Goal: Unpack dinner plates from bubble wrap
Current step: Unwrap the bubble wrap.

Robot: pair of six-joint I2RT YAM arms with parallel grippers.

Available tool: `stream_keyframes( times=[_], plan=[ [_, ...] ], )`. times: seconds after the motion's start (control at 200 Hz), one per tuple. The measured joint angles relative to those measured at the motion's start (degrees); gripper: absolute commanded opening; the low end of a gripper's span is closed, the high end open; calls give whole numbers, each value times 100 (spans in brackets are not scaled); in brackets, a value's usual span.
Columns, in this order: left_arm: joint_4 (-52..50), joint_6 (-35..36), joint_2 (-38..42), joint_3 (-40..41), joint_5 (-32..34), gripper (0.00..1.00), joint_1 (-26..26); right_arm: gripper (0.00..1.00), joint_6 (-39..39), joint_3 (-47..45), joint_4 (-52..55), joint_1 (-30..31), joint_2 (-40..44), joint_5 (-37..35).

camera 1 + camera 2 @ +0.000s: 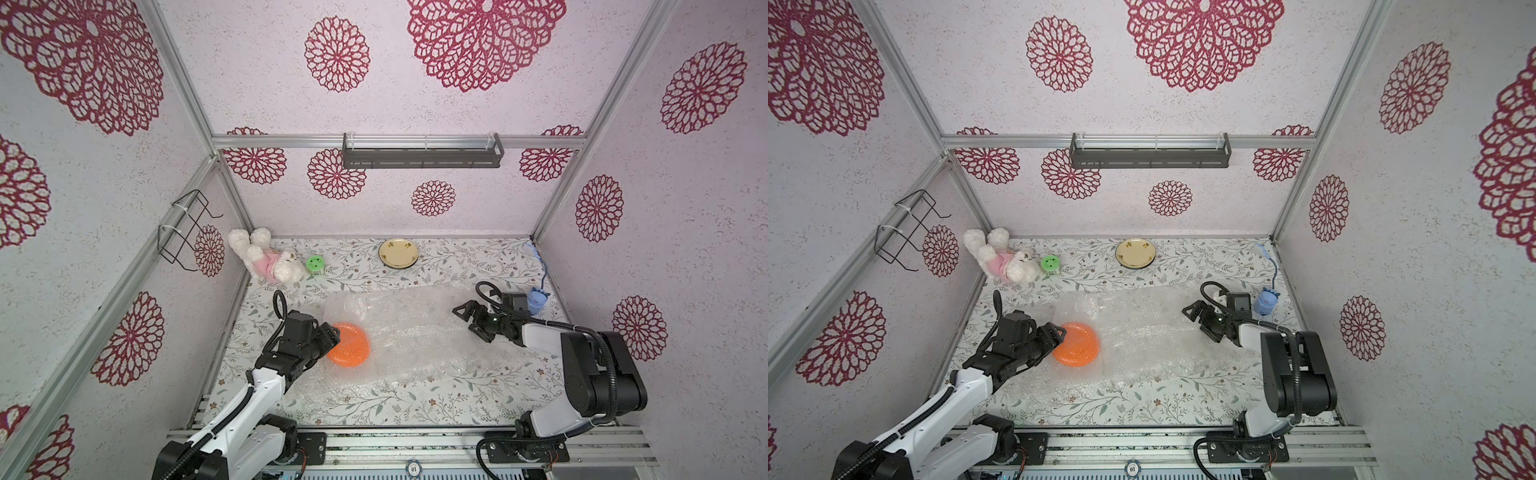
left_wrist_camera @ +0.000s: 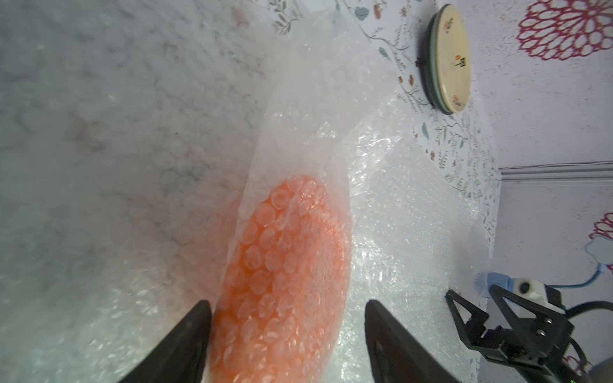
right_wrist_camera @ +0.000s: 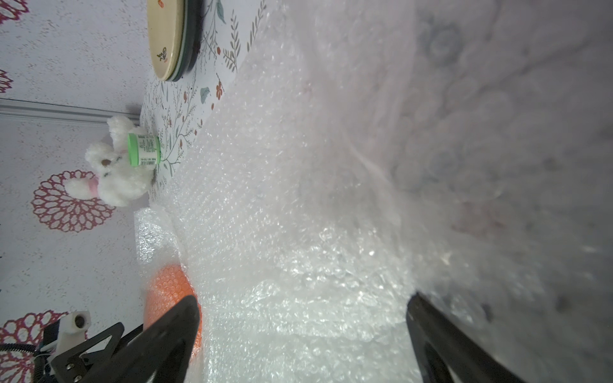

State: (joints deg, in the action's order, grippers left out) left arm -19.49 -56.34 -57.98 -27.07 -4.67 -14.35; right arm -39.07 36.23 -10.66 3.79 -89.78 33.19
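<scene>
Left gripper (image 2: 287, 303) sits open astride the orange plate (image 1: 349, 345), which lies on the desk (image 1: 415, 407) under bubble wrap (image 1: 415, 332); right gripper (image 1: 467, 322) hovers wide over it. Mid-unwrap, I reckon. Next I'd pinch a loose edge and peel.

Both top views come through bright and even for me, soft light, barely a shadow around the orange plate (image 1: 348, 345). The bubble wrap (image 1: 415, 328) just right of that plate sparkles with white glare. The frame posts (image 1: 181, 83) well away from the plate lean toward the picture edges. In the 2 wrist views, wrap beside the plate nearest the lens is a grey blur; the cream plate (image 2: 452, 56) beyond stays sharp.
</scene>
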Motion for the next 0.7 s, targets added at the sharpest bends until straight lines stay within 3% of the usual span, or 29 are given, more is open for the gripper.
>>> stream_keyframes(
  times=[0.245, 0.45, 0.7],
  plan=[
    [-837, 195, -42, -483, 468, 80, 7, 99, 48, 35, 201, 4, 98, -177],
    [-826, 348, -55, -654, 22, 81, -90, 99, 251, 42, 1014, 142, 678, -920],
    [-595, 433, -892, -833, -289, 80, -522, 99, 761, 817, 1775, 1283, 1735, -1646]
  ],
)
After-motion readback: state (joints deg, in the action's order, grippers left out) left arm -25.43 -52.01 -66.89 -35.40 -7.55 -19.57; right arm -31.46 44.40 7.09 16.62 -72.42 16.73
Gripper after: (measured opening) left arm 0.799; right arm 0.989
